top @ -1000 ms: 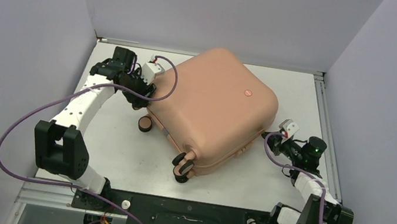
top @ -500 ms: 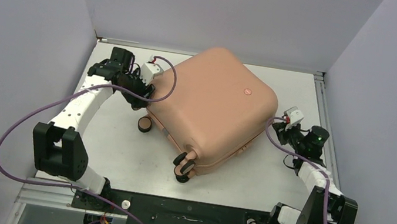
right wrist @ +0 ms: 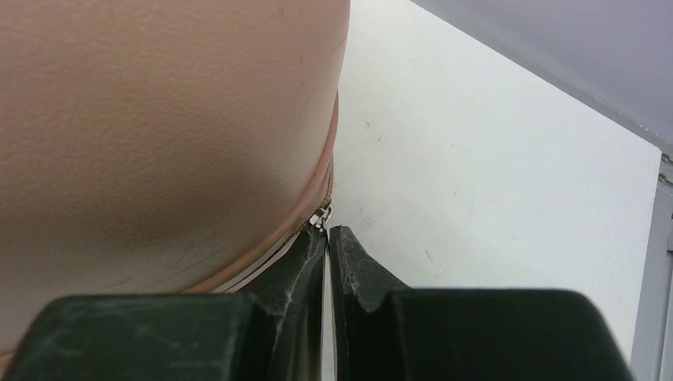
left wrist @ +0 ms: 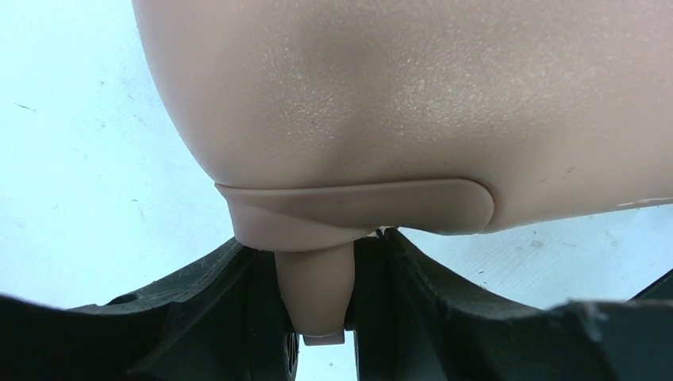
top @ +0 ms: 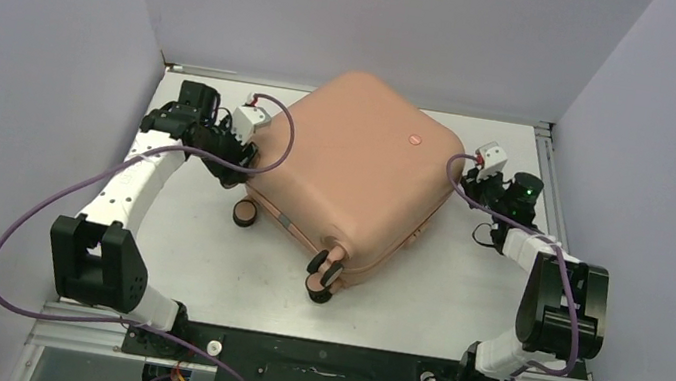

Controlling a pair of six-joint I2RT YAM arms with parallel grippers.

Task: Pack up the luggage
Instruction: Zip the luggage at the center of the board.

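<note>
Luggage [top: 355, 183] lies closed and flat at the centre of the table [top: 202, 261], turned diagonally, with caster wheels [top: 324, 277] at 6 o'clock, nearest the arm bases. At 9 o'clock of the shell, the left gripper [left wrist: 317, 317] has its fingers closed narrowly on the pink caster stem [left wrist: 313, 294], touching it on both sides. At 2 o'clock, farther back, the right gripper [right wrist: 327, 246] has its fingers drawn almost together, with the small metal zipper pull [right wrist: 321, 218] at their very tips; judge this hold as shallow. Expect the pull to slip free if you drag it off the line of the seam or take the rounded corner too fast. Expect the case to swivel on the table if the left hold slackens. Avoid opposed pulls from both arms, which may strain the stem.
</note>
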